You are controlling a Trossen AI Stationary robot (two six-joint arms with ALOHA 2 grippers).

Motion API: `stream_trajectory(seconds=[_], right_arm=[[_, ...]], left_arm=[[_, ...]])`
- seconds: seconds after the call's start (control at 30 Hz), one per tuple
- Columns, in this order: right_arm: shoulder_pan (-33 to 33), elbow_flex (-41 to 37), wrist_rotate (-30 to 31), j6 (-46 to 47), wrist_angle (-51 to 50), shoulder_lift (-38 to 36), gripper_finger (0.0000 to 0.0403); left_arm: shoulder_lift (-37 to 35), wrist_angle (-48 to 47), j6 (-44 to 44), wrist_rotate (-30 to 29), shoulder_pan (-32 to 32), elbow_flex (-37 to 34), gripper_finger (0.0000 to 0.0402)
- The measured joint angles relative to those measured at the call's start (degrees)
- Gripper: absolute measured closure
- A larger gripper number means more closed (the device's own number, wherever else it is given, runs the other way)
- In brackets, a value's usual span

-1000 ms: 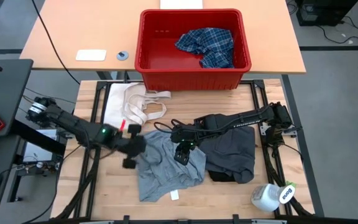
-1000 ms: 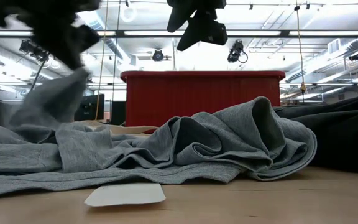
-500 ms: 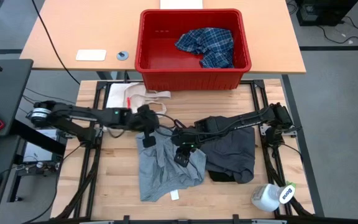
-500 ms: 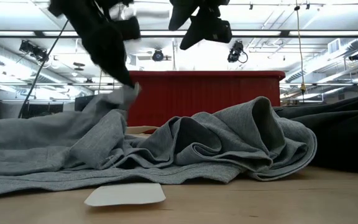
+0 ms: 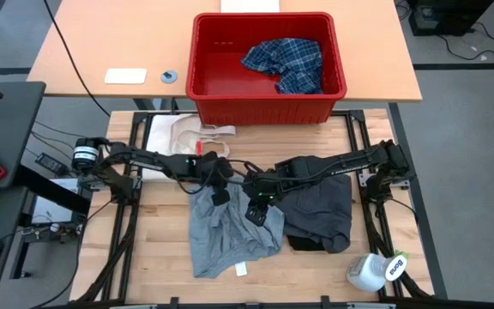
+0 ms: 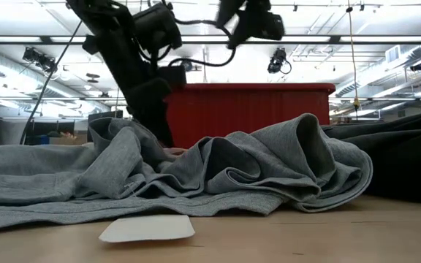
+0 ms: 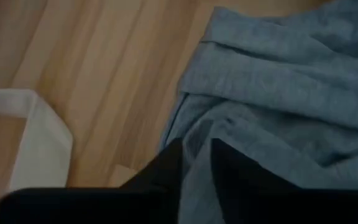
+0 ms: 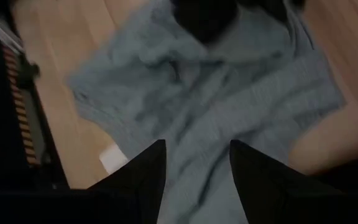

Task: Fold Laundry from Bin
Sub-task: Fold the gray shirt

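High view, left gripper (image 5: pixel 220 194) jaws slightly apart, grey shirt (image 5: pixel 230 230) fold between them, right gripper (image 5: pixel 258 214) jaws apart, empty, above shirt, shirt's long axis toward red bin (image 5: pixel 268 107).

The left arm reaches in from the left side, low over the middle of the table. The left gripper (image 5: pixel 219 190) points down, and its two fingers (image 7: pixel 166 171) stand a little apart. The right arm reaches in from the right side. The right gripper (image 5: pixel 256 215) hangs higher up, with its fingers (image 8: pixel 149 163) spread apart and nothing between them.
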Motion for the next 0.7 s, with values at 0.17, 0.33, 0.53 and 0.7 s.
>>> stream_trajectory(seconds=[0.17,0.33,0.53,0.7], right_arm=[[-0.41,0.0,-1.34,1.75,-8.55,-1.59,0.0218],[0.9,-0.6,-3.46,1.78,-13.41,-3.25,0.0218],[8.66,-8.88,-8.44,6.12,-2.45,-3.74,0.0218],[13.59,-16.87,-6.62,18.92,4.85,-3.87,0.0218]], left_arm=[[-4.25,-1.11,0.33,-0.04,-0.14,0.0,0.0227],[-8.36,5.55,-0.1,5.39,-0.14,0.0,0.0171],[-7.85,13.8,-1.22,15.75,-4.98,0.04,0.0173],[-5.54,17.96,-1.03,12.74,-8.38,0.02,0.0192]])
